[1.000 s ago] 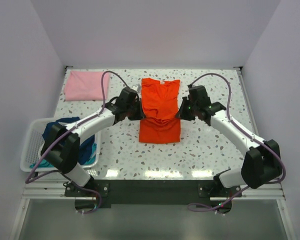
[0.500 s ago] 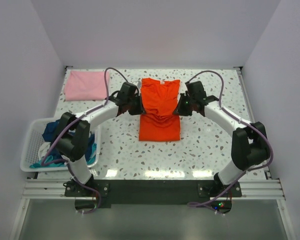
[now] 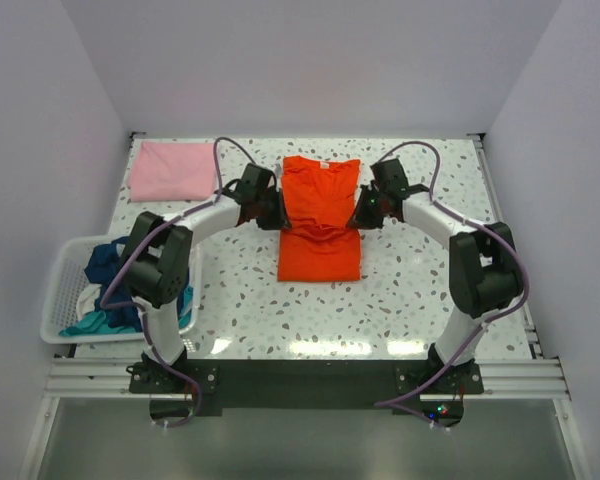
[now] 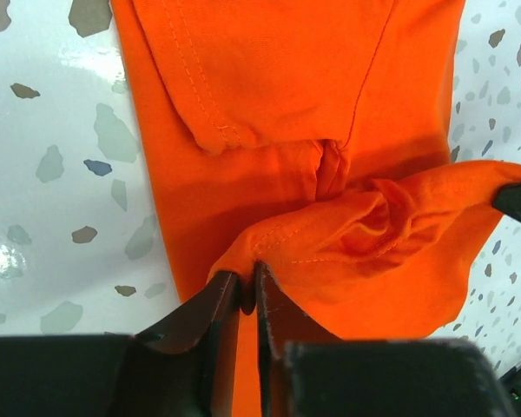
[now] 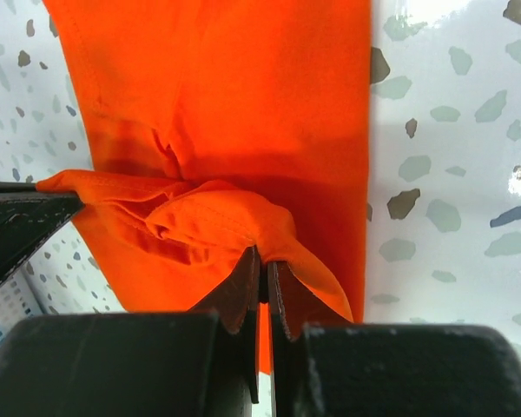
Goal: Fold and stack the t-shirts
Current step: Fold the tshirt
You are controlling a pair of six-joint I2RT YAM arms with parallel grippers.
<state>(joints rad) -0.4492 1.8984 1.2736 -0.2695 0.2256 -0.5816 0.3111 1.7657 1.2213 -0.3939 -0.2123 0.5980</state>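
The orange-red t-shirt (image 3: 320,215) lies lengthwise in the middle of the table, sleeves folded in. My left gripper (image 3: 277,213) is shut on a fold of its left edge (image 4: 269,239). My right gripper (image 3: 359,216) is shut on its right edge (image 5: 243,221). Both hold the lower part lifted and bunched over the shirt's middle. The folded pale pink t-shirt (image 3: 170,170) lies at the far left corner. Dark blue and teal t-shirts (image 3: 115,270) sit in the basket.
The white slatted basket (image 3: 65,300) stands at the left near edge of the speckled table (image 3: 420,290). Walls close in the table on the left, back and right.
Both grippers have moved down towards the table, lowering the part of the shirt they hold.
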